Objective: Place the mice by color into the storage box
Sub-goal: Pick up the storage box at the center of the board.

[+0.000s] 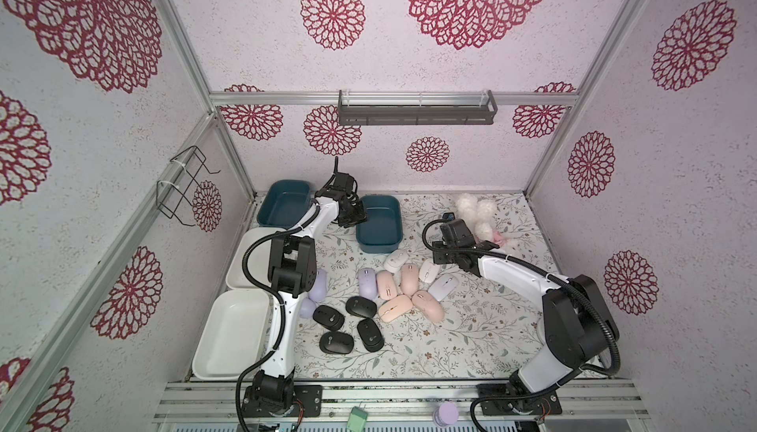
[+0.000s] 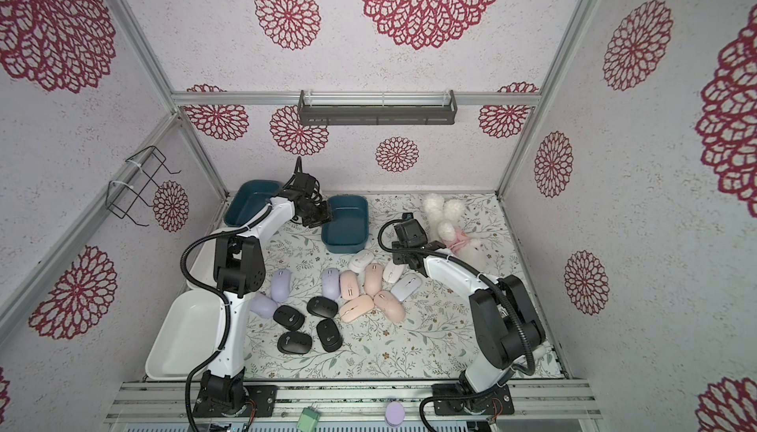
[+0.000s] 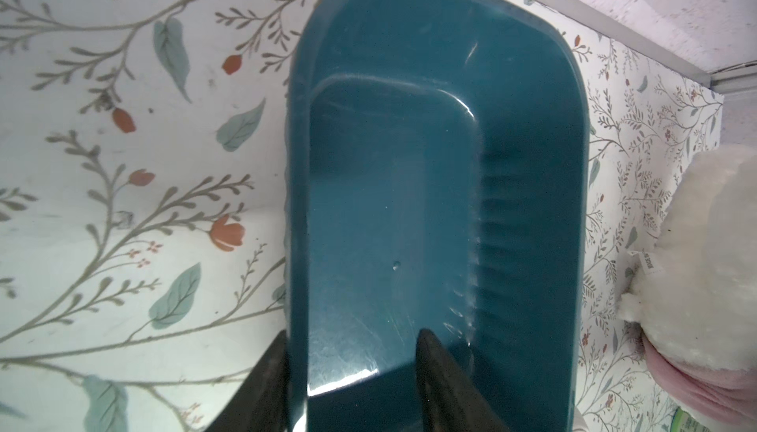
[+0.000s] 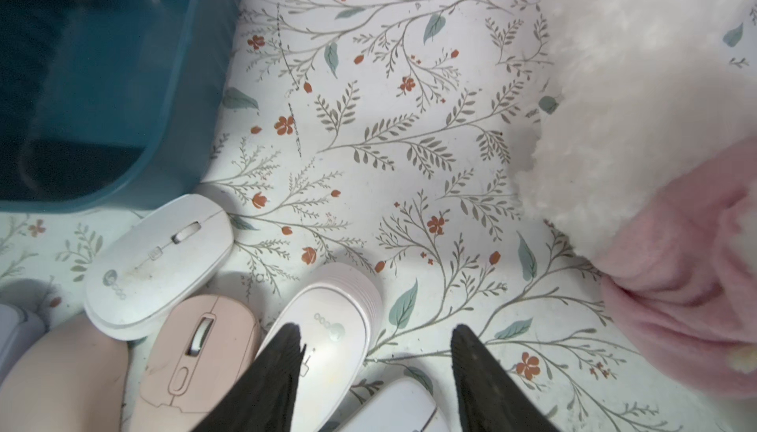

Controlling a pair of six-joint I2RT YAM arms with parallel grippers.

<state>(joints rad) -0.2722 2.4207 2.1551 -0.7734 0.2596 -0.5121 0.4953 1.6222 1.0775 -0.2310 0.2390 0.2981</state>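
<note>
The mice are all lying out on the desk (image 1: 471, 327), none in a box yet. The one we are watching is the pale mouse (image 4: 332, 327) at the far right of the cluster, just beside a peach-pink mouse (image 4: 196, 352). Its long axis is running near to far, tipping slightly right at the far end. The right jaws are hanging directly over it, spread apart and gripping nothing. In the right wrist view, one of the fingers (image 4: 274, 376) is overlapping the mouse's body while its partner is standing over bare desk. The mouse is therefore sitting left of the gap rather than centred in it. We are judging that the coming move is turning on this offset. The jaws are already lining up across the mouse's short width, so a small shift left should bracket both flanks before any descent. The right arm (image 1: 512, 270) is plainly the nearer one. The left arm (image 1: 286, 327) is reaching far, with the left jaws parted astride the left wall of an empty teal box (image 1: 381, 221), apparently not pinching it. The black mice (image 1: 355, 307) and lilac mice (image 1: 367, 282) are lying nearer and leftward. A second teal box (image 1: 284, 204) and the white boxes (image 1: 229, 335) are lining the left edge, and a plush toy (image 1: 471, 209) is sitting far right.
</note>
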